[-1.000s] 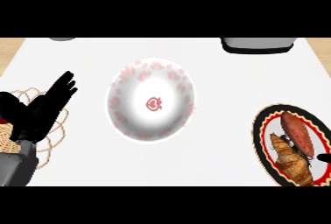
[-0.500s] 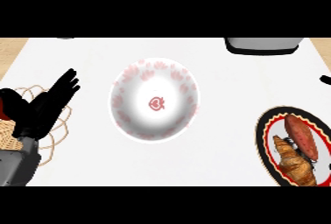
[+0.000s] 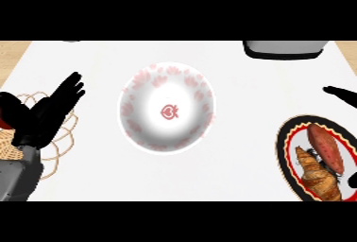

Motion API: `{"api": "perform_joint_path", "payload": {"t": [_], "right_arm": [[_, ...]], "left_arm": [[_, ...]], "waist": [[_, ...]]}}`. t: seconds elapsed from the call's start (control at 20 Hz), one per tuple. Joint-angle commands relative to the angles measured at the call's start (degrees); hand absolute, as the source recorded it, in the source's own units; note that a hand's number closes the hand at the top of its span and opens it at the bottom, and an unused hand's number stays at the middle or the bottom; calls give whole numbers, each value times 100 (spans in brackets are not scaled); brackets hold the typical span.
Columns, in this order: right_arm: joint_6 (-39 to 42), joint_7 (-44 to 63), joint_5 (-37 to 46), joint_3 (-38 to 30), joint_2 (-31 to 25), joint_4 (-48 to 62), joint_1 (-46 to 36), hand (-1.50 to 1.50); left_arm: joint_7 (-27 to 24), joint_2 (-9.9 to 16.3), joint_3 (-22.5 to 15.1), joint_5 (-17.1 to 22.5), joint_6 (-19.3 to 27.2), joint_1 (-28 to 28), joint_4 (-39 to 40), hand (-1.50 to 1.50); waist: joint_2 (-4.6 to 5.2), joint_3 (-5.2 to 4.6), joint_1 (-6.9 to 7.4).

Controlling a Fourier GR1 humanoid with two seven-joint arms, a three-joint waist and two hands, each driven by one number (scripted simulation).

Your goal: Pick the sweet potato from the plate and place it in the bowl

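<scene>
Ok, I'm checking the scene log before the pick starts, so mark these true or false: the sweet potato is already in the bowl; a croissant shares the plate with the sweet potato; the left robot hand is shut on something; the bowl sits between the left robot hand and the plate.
1. The sweet potato is already in the bowl. False: it lies on the plate.
2. A croissant shares the plate with the sweet potato. True.
3. The left robot hand is shut on something. False: its fingers are straight and it holds nothing.
4. The bowl sits between the left robot hand and the plate. True.
</scene>
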Motion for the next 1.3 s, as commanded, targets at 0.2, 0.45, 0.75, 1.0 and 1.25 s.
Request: {"api": "perform_joint_path", "payload": {"t": [0.2, 0.45, 0.75, 1.0, 1.25], "right_arm": [[867, 706, 70, -184, 400, -54, -277, -150], [1044, 376, 771, -335, 600, 211, -82, -150], [1306, -156, 1431, -362, 868, 843, -285, -150], [1235, -477, 2015, -413, 1241, 1204, -424, -150], [1393, -388, 2321, -515, 1532, 1261, -445, -150]], "left_arm": [[-135, -354, 34, -334, -77, 527, -333, 0], [-88, -327, 364, -362, -378, 121, 148, 0], [101, -560, 402, -577, -344, -97, 63, 0], [46, -584, 592, -682, -511, 292, -197, 0], [233, -724, 679, -768, -613, -37, -13, 0]], "waist": [[-10, 3, -18], [-5, 5, -51], [0, 6, -34], [-1, 6, -13], [-2, 5, -29]]}}
